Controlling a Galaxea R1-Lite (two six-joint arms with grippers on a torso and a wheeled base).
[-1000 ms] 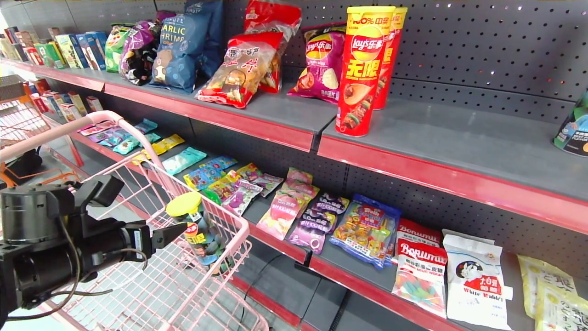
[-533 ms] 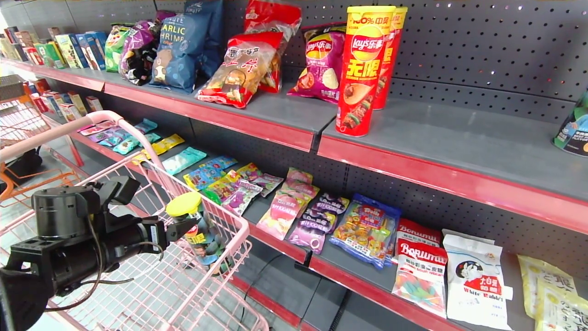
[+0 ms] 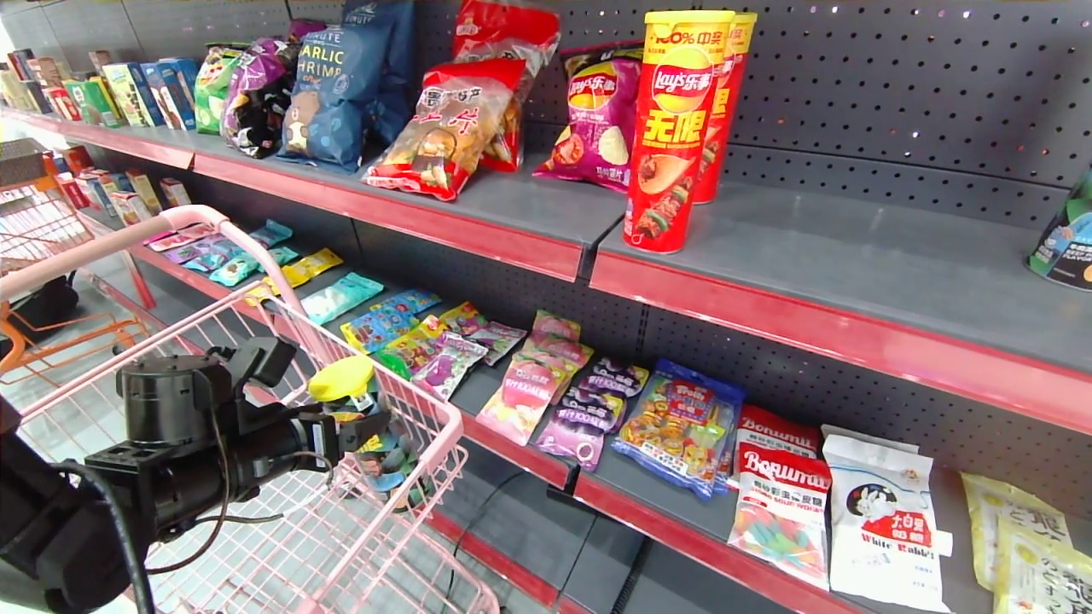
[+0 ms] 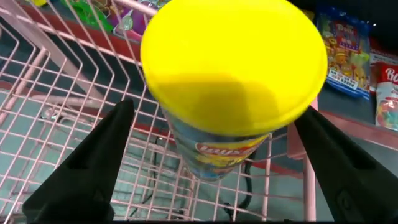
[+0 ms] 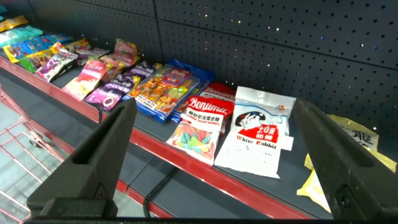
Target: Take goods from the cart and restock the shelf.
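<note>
Two open grippers, one can in the cart

The left gripper [image 3: 368, 424] is inside the pink cart [image 3: 431, 408], fingers [image 4: 93, 162] spread wide on either side of a can [image 3: 343, 379] with a yellow lid. The can stands upright in the cart's corner nearest the shelving, close against the wire wall. In the left wrist view the fingers flank the can's body below the lid, with a gap on each side, so the can is not gripped.

The right gripper [image 5: 211, 115] is also spread open and holds nothing. It hangs in front of the lower shelf [image 5: 180, 154], where flat candy bags [image 5: 155, 84] lie in a row. On the upper shelf [image 3: 819, 247], two tall red cans [image 3: 678, 128] stand upright beside a bare grey stretch. Snack bags [image 3: 444, 128] lean farther to the left.
</note>
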